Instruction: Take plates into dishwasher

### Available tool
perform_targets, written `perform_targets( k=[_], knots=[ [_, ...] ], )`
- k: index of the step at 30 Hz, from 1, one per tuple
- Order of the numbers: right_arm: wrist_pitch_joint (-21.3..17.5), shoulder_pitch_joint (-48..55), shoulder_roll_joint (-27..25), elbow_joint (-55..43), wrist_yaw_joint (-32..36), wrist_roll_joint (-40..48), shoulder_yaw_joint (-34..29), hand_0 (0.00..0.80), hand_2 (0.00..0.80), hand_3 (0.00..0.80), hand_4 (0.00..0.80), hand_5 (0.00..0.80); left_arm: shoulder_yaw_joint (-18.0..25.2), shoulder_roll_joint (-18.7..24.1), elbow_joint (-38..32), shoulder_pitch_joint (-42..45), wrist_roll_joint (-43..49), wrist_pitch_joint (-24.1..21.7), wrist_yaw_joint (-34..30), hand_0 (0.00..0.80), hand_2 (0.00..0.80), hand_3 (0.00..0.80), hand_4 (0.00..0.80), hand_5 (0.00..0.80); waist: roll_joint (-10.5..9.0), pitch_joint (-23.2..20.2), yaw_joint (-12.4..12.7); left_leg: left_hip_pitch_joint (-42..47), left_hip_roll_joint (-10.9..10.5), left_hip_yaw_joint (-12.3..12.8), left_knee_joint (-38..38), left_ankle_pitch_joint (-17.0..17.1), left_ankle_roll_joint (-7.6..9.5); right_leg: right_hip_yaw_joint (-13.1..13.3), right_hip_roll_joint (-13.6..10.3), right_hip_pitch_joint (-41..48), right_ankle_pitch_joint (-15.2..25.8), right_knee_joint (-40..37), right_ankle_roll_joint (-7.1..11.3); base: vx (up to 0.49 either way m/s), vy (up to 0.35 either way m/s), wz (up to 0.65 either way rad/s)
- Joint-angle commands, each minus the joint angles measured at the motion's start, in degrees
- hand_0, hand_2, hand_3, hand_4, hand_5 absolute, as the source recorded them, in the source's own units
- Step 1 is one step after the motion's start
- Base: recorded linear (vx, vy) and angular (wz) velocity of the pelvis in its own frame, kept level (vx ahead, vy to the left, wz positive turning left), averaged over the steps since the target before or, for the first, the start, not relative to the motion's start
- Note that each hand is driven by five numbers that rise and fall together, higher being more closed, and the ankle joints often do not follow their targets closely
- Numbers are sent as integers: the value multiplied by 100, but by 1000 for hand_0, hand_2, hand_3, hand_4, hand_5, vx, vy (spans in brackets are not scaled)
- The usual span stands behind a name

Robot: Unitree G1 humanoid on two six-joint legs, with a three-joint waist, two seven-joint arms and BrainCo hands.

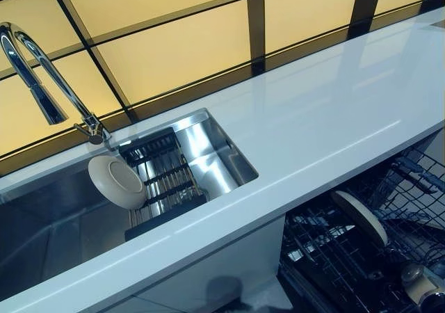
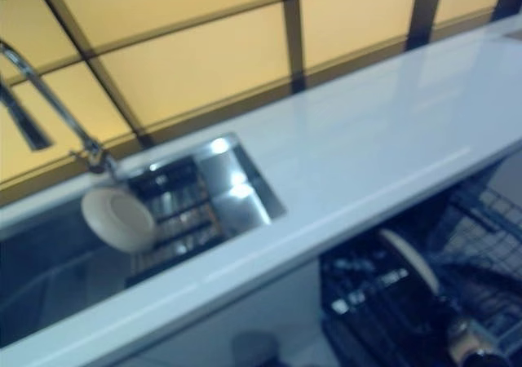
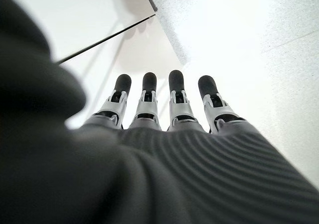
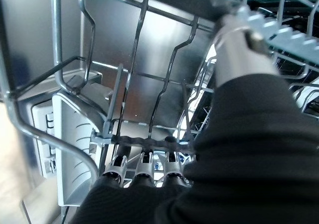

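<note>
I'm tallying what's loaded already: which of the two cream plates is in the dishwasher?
The cream round plate standing on edge in the dark wire dishwasher rack; the other cream plate leans in the steel sink.

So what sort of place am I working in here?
Most likely a home kitchen: a white countertop with a steel sink and tap, a plate on the sink's rack, and an open dishwasher rack below holding another plate.
</note>
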Motion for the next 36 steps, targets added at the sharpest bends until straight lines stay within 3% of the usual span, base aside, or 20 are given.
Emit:
perform_targets(
  k=[1, 5, 12, 23, 27, 30, 36],
  knots=[
    [168, -232, -133, -2, 108, 31, 127, 0, 0, 0, 0, 0, -91, 138, 226, -401, -63, -90, 53, 0, 0, 0, 0, 0, -650, 61, 270, 316, -13, -9, -11, -370, -292, 360, -634, -402, 350, 148, 672, 0, -31, 0],
    [277, -249, -303, -157, 170, 92, 75, 0, 0, 0, 0, 0, -53, 203, 222, -402, -64, -72, 66, 0, 0, 0, 0, 0, -740, 72, 251, 317, 14, -10, -11, -373, -291, 382, -601, -396, 358, 143, 671, 1, -10, 0],
    [654, -237, -1196, -875, 440, 91, -280, 0, 0, 0, 0, 0, 105, 387, 136, -371, -102, 39, 151, 0, 0, 0, 0, 0, -1078, 71, 157, 347, 140, 18, -11, -394, -288, 473, -471, -377, 368, 148, 675, 12, -42, 0],
    [580, -227, -2790, -800, 706, 488, -947, 0, 0, 0, 0, 0, 280, 618, 169, -224, -152, 38, 154, 0, 0, 0, 0, 0, -1375, -14, 65, 393, 233, 71, -11, -389, -293, 602, -343, -328, 355, 149, 679, 14, -3, -3],
    [426, -389, -2990, -543, 713, 558, -930, 0, 0, 0, 0, 0, 258, 623, 193, -225, -151, 29, 150, 0, 0, 0, 0, 0, -1414, -44, 81, 411, 241, 77, -11, -396, -294, 613, -331, -314, 350, 150, 678, 20, -2, -4],
    [182, -1051, -3457, -52, 492, 785, -654, 0, 0, 0, 0, 0, 152, 621, 214, -229, -191, 29, 163, 0, 0, 0, 0, 0, -1495, -130, 139, 448, 253, 71, -11, -399, -308, 624, -314, -245, 348, 120, 678, 24, 6, -5],
    [50, -2070, -3773, 74, 334, 850, 59, 0, 0, 0, 0, 0, 86, 604, 245, -214, -246, 33, 207, 0, 0, 0, 0, 0, -1571, -242, 201, 482, 250, 50, -11, -400, -315, 622, -306, -188, 339, 96, 672, 9, 5, -1]
  ],
)
